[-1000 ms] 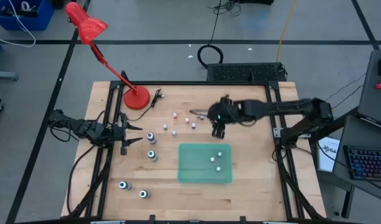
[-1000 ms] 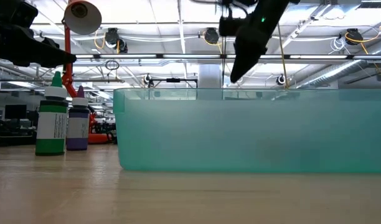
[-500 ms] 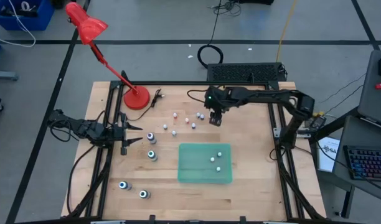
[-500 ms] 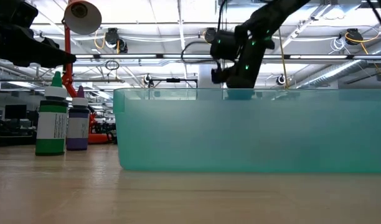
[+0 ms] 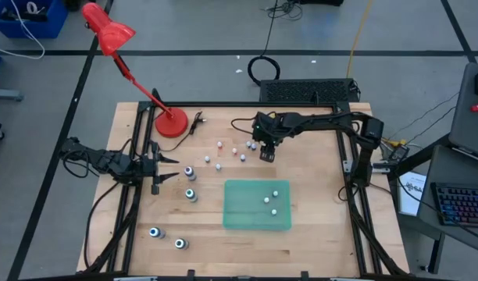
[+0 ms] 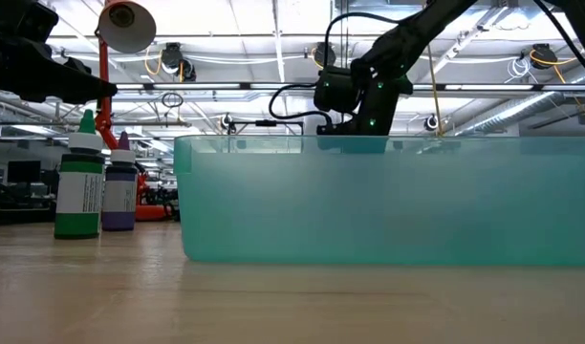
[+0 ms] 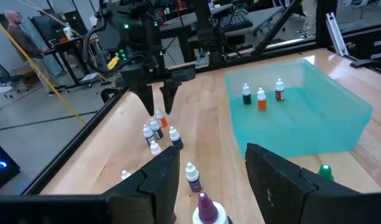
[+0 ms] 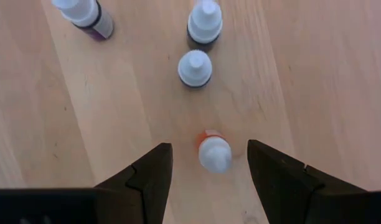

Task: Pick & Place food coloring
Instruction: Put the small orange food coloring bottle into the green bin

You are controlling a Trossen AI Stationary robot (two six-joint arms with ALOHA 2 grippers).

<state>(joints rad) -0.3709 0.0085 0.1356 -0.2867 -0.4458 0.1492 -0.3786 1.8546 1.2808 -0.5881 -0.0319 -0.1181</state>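
The small whitish food coloring bottles (image 5: 231,152) stand upright in a loose cluster on the wood, beyond the teal tray (image 5: 239,215). Three more bottles (image 7: 261,95) stand inside the tray. Bigger bottles (image 5: 189,172) with coloured tops stand near the left arm. My right gripper (image 5: 266,154) is open and points down over the cluster. In the right wrist view an orange-banded bottle (image 8: 214,152) stands between its fingers, untouched. My left gripper (image 5: 175,168) waits open at the table's left edge.
A red desk lamp's base (image 5: 171,123) sits at the far left corner of the table, with a cable beside it. A green bottle (image 6: 79,182) and a purple one (image 6: 120,191) stand left of the tray in the low view. Bare wood lies right of the tray.
My right gripper has moved from over the tray's far edge toward the far left, to the cluster of small bottles, and has come down close to the table. It has stayed open. No bottle has moved.
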